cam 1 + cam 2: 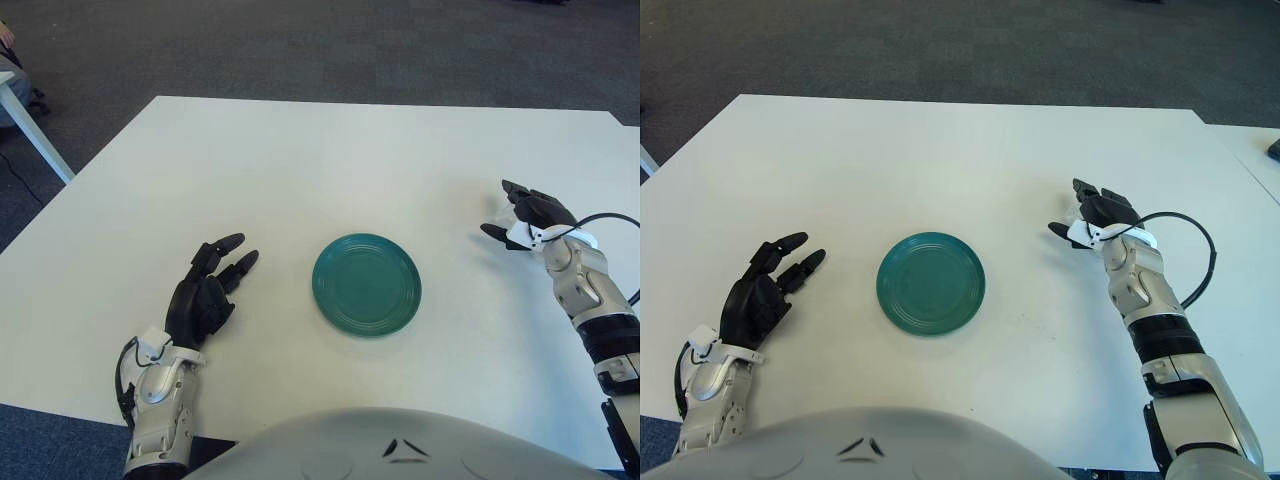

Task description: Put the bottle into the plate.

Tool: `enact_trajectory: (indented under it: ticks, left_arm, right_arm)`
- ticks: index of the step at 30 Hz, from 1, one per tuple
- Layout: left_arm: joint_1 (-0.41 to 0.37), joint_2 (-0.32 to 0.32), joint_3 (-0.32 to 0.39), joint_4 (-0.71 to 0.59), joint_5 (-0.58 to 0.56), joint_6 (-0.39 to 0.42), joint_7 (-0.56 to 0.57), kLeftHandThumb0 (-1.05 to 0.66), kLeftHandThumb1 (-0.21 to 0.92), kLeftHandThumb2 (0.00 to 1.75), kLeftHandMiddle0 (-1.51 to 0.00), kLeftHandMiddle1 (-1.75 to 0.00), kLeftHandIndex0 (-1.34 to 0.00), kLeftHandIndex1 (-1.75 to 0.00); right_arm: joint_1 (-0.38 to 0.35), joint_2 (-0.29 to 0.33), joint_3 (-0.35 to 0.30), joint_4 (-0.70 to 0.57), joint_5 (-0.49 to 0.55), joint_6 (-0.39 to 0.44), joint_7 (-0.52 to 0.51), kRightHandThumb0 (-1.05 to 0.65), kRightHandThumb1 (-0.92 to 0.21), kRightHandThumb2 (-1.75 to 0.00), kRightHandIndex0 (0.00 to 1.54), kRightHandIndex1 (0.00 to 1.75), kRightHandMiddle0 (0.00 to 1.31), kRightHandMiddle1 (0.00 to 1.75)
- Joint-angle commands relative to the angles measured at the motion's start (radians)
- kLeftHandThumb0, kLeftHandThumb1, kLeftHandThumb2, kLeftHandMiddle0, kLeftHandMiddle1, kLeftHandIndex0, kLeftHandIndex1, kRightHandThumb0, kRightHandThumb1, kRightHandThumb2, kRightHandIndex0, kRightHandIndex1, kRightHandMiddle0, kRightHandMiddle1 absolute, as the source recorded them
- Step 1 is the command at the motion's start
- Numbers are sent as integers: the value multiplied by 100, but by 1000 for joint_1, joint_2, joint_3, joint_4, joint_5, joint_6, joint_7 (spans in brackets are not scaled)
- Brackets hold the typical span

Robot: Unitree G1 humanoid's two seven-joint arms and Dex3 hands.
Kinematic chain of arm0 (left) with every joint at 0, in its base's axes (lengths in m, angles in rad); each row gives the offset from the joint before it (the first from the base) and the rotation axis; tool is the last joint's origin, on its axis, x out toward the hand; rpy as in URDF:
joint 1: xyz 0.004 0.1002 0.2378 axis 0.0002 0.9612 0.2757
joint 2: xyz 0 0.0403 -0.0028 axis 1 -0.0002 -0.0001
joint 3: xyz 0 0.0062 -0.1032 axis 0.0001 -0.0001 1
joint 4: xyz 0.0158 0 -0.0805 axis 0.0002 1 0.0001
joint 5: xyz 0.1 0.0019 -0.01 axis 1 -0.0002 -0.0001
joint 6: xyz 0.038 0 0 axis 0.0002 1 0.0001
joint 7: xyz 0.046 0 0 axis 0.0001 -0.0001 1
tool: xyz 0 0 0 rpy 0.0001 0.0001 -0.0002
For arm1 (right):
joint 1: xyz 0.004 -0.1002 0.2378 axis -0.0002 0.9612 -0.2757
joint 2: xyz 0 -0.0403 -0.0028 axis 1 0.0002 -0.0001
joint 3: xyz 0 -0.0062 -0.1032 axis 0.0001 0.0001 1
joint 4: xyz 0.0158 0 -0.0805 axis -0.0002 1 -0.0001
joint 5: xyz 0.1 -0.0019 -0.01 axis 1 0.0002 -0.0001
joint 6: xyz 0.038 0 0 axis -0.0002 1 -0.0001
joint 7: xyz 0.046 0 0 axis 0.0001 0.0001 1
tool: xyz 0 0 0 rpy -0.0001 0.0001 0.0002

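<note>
The green plate [366, 284] lies flat near the middle of the white table [300, 170], close to my edge, and nothing is in it. I can see a clear bottle in either eye's view, at my right hand. My left hand [206, 292] is out to the left of the plate, well apart from it, fingers spread and loose, gripping nothing. My right hand [1095, 218] is out to the right and a little farther back, its fingers also apart around the bottle, a black cable [1200, 250] looping off the wrist. The right eye takes in my whole right forearm and a second table's corner [1250, 150] beyond; the left eye instead shows another table's leg [35, 130] at far left.
</note>
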Motion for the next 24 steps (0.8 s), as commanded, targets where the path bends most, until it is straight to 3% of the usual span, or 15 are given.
enact_trajectory:
  ticks: [1, 24]
  left_arm:
    - [-17, 9, 9, 17, -7, 5, -14, -64, 92, 96, -67, 0, -26, -80]
    - [-56, 20, 34, 58, -18, 10, -33, -64, 92, 96, -67, 0, -26, -80]
  right_arm:
    - [11, 4, -29, -32, 19, 19, -12, -105, -92, -66, 6, 1, 4, 6]
    - [16, 18, -82, 5, 92, 14, -46, -105, -92, -68, 8, 1, 2, 7]
